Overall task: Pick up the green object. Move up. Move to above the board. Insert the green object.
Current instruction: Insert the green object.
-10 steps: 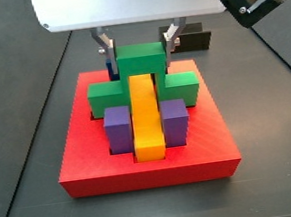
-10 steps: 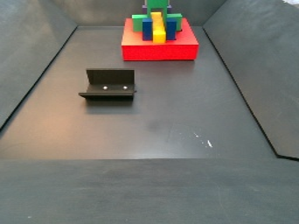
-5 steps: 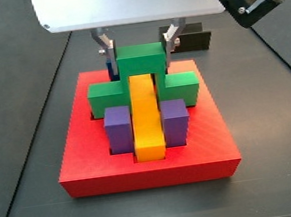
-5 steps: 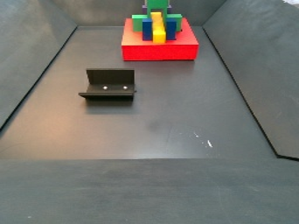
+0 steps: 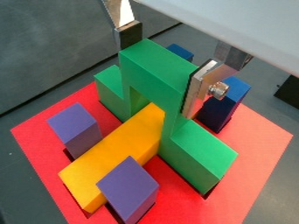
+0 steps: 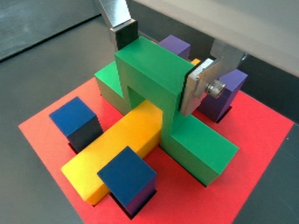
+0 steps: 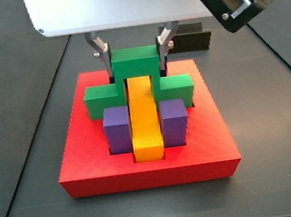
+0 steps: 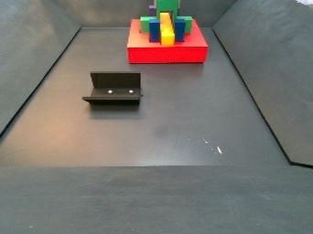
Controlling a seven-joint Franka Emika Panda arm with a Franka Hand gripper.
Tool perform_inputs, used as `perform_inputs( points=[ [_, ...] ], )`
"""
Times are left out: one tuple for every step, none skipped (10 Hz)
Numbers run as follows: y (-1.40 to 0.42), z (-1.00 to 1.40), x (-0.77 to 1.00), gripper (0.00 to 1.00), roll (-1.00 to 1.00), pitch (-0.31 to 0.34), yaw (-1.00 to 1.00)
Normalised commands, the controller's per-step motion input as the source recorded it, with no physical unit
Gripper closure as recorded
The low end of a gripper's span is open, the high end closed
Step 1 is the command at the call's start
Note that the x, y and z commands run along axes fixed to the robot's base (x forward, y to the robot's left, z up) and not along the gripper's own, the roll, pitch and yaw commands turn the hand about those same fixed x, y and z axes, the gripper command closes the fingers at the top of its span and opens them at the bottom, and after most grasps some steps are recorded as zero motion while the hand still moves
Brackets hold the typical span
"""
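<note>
The green object (image 5: pixel 158 96) straddles the yellow bar (image 5: pixel 117 153) on the red board (image 5: pixel 251 175), both legs down on the board. Purple blocks (image 5: pixel 76 127) and blue blocks (image 6: pixel 73 121) sit beside the bar. The gripper (image 5: pixel 163 57), reaching straight down from above, has its silver fingers (image 5: pixel 208 86) pressed against the object's raised centre (gripping it). The fixture (image 8: pixel 113 89) stands well apart from the board.

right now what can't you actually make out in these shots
- Slots under the green object: hidden by its legs in both wrist views, so full seating on the board is unclear.
- Hand contact: in a side view the fingers flank the centre cube; touching or not, cannot tell.
- Stack on the board in a side view: too small, cut off by the edge.
- Fixture: detail too small.
</note>
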Motion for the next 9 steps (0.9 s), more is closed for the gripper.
perform_inputs(
  points=[
    [0.00, -0.12, 0.09, 1.00, -0.04, -0.113, 0.00],
    [0.00, -0.26, 0.16, 1.00, 0.00, -0.127, 0.00],
    [0.00, -0.34, 0.11, 1.00, 0.00, -0.131, 0.00],
    [0.00, -0.42, 0.05, 1.00, 0.05, -0.116, -0.02],
    [-0.02, -0.51, 0.01, 1.00, 0.15, -0.090, -0.04],
    [-0.07, -0.59, 0.00, 1.00, 0.21, -0.067, -0.04],
    [-0.06, -0.54, 0.00, 1.00, 0.23, -0.037, -0.01],
    [-0.01, -0.28, 0.00, 1.00, 0.16, 0.000, 0.00],
    [0.00, 0.00, 0.00, 1.00, 0.00, 0.000, 0.00]
  ],
)
